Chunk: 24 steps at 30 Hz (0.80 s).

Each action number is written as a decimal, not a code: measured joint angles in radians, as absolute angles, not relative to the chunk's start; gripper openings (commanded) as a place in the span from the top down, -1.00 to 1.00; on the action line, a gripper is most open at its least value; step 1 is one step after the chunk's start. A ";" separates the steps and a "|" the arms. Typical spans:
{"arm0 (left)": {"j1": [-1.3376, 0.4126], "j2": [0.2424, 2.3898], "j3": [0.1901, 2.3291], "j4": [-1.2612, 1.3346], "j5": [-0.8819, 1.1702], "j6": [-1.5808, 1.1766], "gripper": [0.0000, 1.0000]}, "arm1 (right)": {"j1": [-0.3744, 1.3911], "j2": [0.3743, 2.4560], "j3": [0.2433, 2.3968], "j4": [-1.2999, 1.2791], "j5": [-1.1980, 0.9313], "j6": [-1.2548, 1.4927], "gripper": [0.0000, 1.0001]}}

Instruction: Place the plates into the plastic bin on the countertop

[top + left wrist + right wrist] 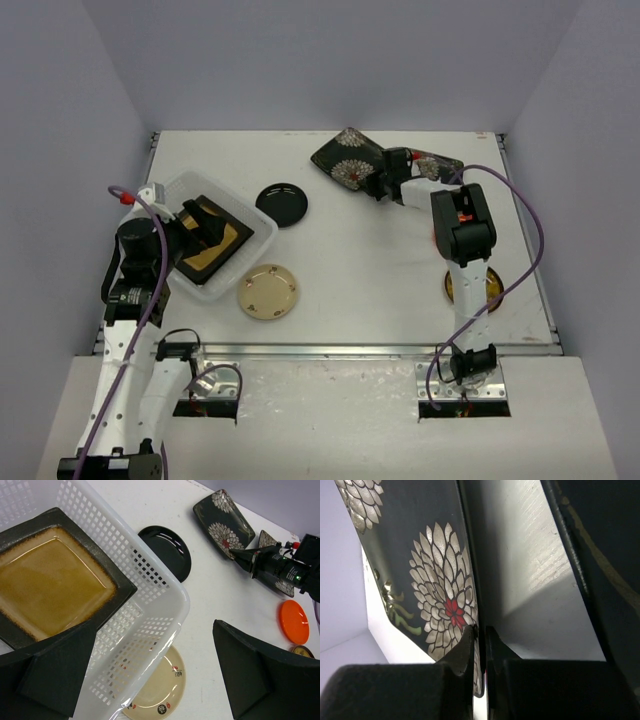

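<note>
Right gripper (481,632) clamps black flowered square plate (435,580), seemingly for lifting; open left gripper (205,235) hovers over amber square plate (50,585) inside white perforated plastic bin (165,605)

Your white arms (120,350) have black joints, a purple cable (540,235) looping along each, and the left hand (154,624) wears black wedge fingers (250,680).

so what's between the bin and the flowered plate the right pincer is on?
Just the round black plate, flat on the countertop between bin and flowered plate; top view shows it.
</note>
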State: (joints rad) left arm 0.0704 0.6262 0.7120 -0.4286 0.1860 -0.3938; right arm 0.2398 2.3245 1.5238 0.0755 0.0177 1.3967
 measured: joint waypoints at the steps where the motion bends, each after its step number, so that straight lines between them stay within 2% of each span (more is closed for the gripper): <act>1: 0.070 0.626 0.712 -0.429 0.186 -0.394 -1.00 | 0.240 2.327 1.527 0.076 0.018 1.401 1.00; 11: 0.058 0.628 0.712 -0.427 0.208 -0.393 -1.00 | 0.235 2.277 1.407 0.248 -0.123 1.321 1.00; 17: 0.053 0.673 0.712 -0.410 0.266 -0.394 -1.00 | 0.228 2.120 1.367 0.175 -0.272 1.172 1.00; 24: 0.052 0.857 0.764 -0.378 0.454 -0.412 -1.00 | 0.157 1.896 1.225 0.240 -0.499 1.179 1.00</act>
State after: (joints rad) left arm 0.0525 0.8568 0.7644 -0.3784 0.4541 -0.4120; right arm 0.1565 1.8959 1.2247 0.2395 -0.4994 1.1791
